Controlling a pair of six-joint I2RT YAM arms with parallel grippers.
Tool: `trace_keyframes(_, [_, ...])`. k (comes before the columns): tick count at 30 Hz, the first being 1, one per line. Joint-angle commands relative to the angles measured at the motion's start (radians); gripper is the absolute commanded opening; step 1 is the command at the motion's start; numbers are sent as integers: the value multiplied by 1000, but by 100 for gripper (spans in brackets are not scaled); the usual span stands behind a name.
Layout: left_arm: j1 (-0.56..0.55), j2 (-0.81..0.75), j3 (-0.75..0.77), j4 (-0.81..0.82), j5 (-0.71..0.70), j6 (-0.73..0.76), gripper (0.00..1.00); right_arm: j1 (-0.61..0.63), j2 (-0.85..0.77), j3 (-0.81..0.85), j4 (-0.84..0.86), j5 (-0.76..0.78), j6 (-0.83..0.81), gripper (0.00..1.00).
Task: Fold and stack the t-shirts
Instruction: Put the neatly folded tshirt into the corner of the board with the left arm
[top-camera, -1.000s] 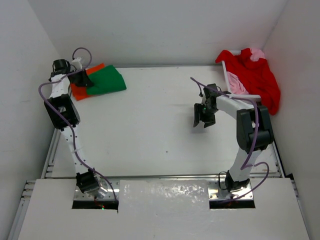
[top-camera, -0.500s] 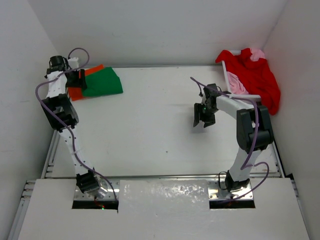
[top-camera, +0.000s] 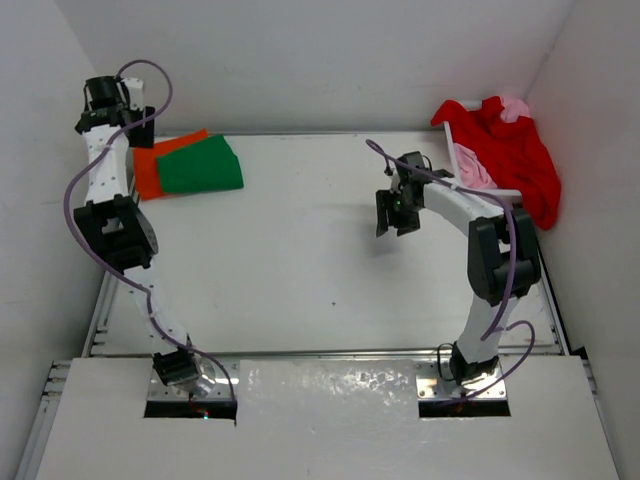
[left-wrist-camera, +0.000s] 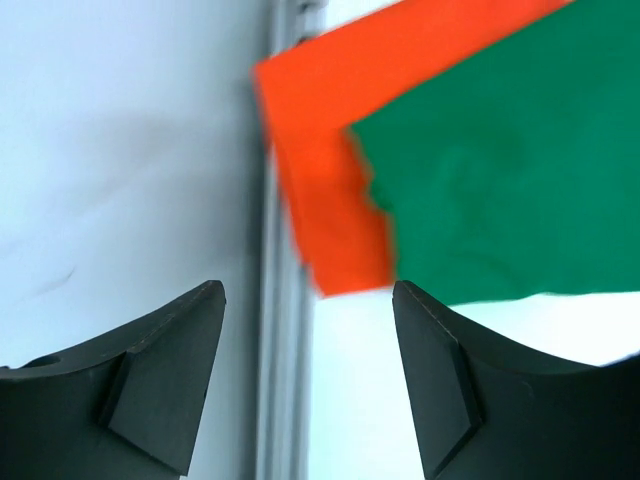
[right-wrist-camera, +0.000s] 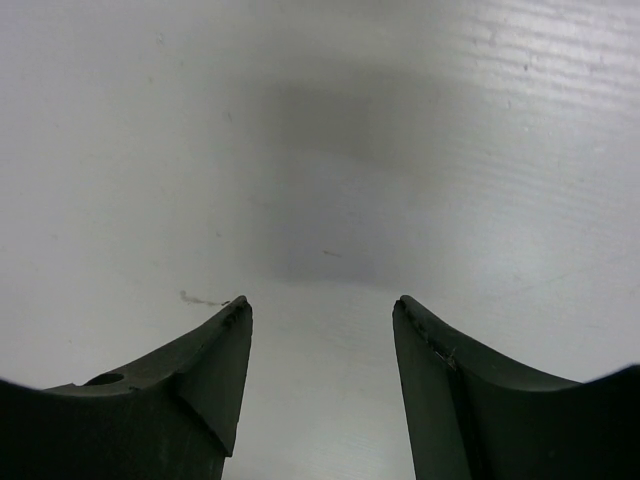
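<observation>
White table (top-camera: 300, 260): green shirt (top-camera: 200, 168) on orange shirt (top-camera: 148, 175); red shirt (top-camera: 515, 150) over basket (top-camera: 488, 190); left gripper (left-wrist-camera: 308, 290), right gripper (right-wrist-camera: 320, 302) spread.

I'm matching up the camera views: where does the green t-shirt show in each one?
Top external: the green t-shirt lies folded at the far left of the table.
Left wrist: upper right of the picture.
Right wrist: not in it.
Shared landmark: the orange t-shirt under it, sticking out on its left in both.

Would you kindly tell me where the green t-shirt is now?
In the top view, the green t-shirt lies folded at the far left corner of the table, overlapping the orange t-shirt whose edge shows on its left.
</observation>
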Motion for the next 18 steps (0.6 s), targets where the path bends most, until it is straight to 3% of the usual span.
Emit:
trace_keyframes(1, [-92, 66, 62, 11, -5, -15, 67, 13, 48, 73, 14, -7, -22, 57])
trace_keyframes(4, [-127, 135, 77, 68, 55, -79, 66, 13, 61, 81, 11, -10, -22, 57])
trace_keyframes(8, [-130, 228, 77, 90, 19, -92, 62, 13, 68, 76, 8, -9, -23, 57])
trace_keyframes(15, [-141, 232, -157, 140, -19, -37, 62, 13, 71, 60, 34, -24, -2, 57])
trace_keyframes(18, [-150, 261, -179, 165, -50, 3, 64, 14, 81, 72, 28, -29, -2, 57])
